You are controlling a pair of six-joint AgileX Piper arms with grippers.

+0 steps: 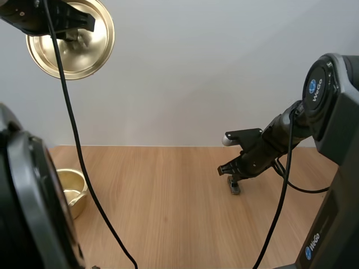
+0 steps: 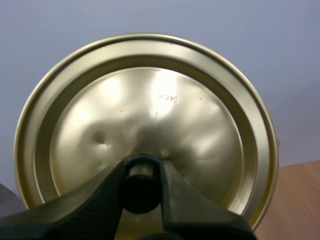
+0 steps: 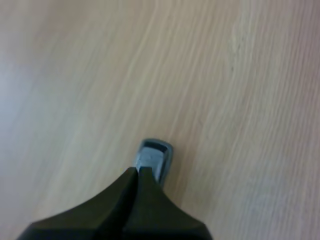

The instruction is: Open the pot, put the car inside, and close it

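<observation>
gripping lid (image 2: pixel 150 110) in left claw (image 2: pixel 141 175), right claw (image 3: pixel 137 172) at car (image 3: pixel 156 154), wego logo (image 1: pixel 312 89)

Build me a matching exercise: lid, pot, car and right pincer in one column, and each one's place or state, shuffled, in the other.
Column one
1. lid
2. pot
3. car
4. right pincer

Column two
A. on the table, just past the right pincer's tips
B. fingers together as one dark wedge
C. held in the air by its knob in the left pincer
D. uncovered, on the table at my left side

Pairs: 1-C, 2-D, 3-A, 4-B
</observation>
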